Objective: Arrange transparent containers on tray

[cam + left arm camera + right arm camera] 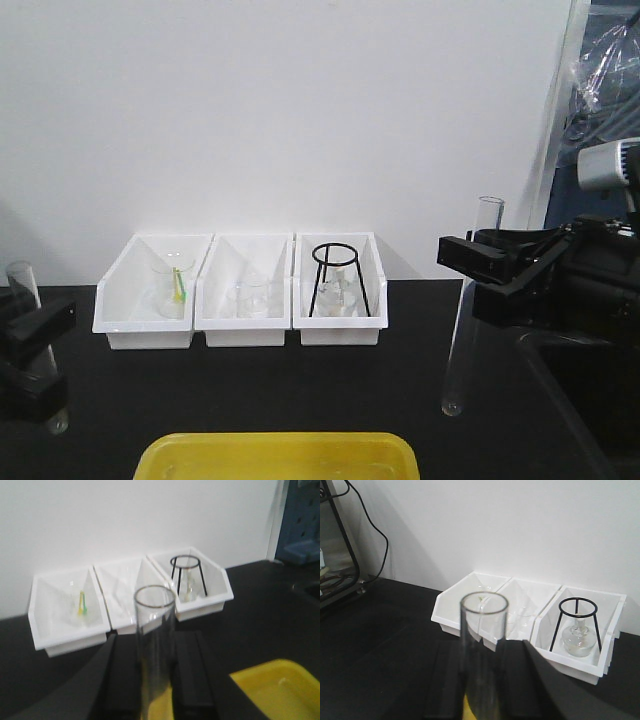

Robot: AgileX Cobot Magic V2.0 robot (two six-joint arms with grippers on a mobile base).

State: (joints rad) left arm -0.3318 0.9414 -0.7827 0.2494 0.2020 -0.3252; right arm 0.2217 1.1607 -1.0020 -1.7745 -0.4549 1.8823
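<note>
My left gripper [155,687] grasps one test tube [154,625], left of the yellow tray [272,440]. My right gripper [482,690] grasps the second tube [472,290], right of the tray. Only the tray's far part shows; the frame cuts off the rest.

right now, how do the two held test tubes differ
The left gripper grips the left test tube around its middle; the right gripper holds the right test tube higher up. In the front view the left one's rim tips left, the right one's tips right. Both are clear and off the yellow tray.
</note>
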